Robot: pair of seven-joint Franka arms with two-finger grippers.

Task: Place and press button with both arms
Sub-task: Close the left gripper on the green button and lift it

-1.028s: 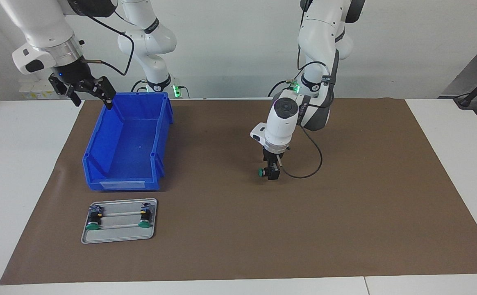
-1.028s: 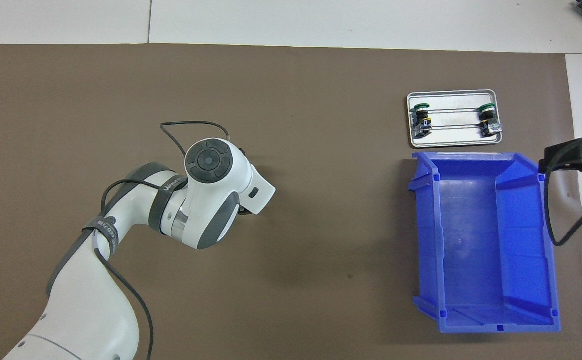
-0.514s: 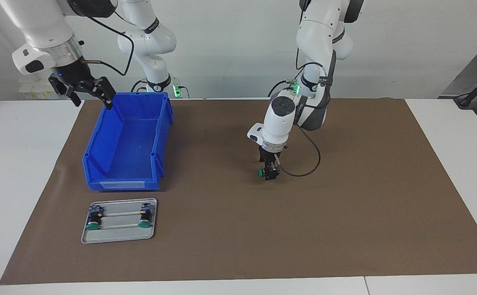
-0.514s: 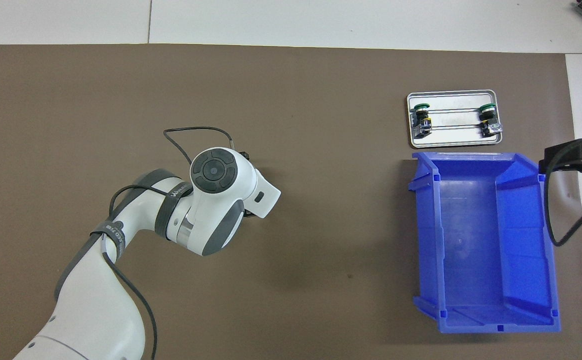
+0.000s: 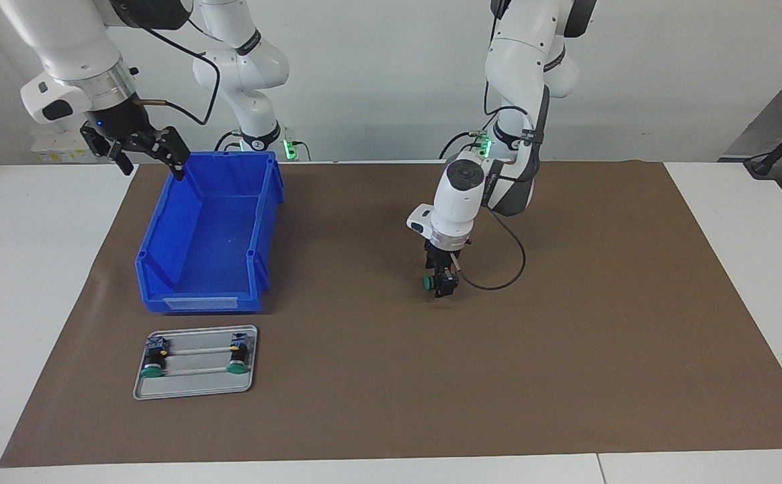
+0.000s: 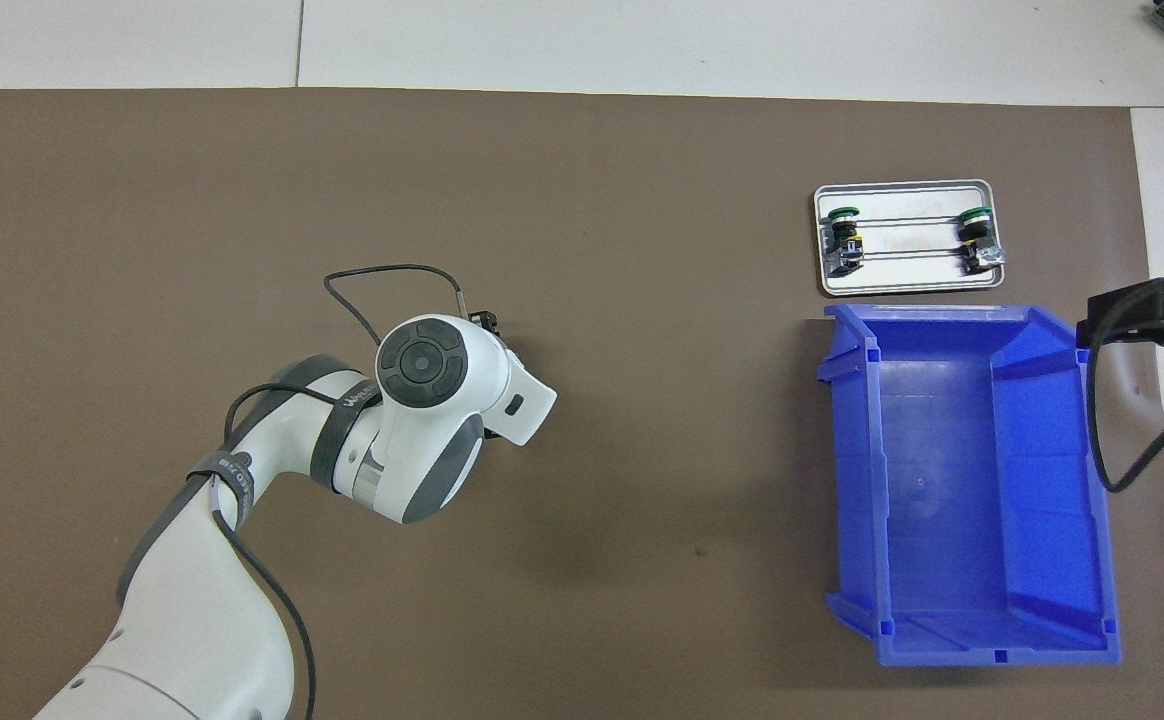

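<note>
Jaws of the left gripper (image 5: 441, 282) start to close around the button (image 5: 431, 283) low over the brown mat (image 5: 566, 349) at mid tabletop, its green cap sideways. Right gripper (image 5: 141, 149), jaws spread and empty, waits over the blue bin (image 5: 162, 269) rim. Small, rigid, light and likely slick plastic, so grip the black body, not the cap. From overhead the wrist hides the button. Two more buttons lie on the metal tray (image 5: 196, 390).

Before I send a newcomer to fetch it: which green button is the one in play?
Start at the brown mat and find the left arm's hand low over its middle. The button is between that hand's open jaws, green cap sideways. The other two buttons lie in the metal tray beside the blue bin.
</note>
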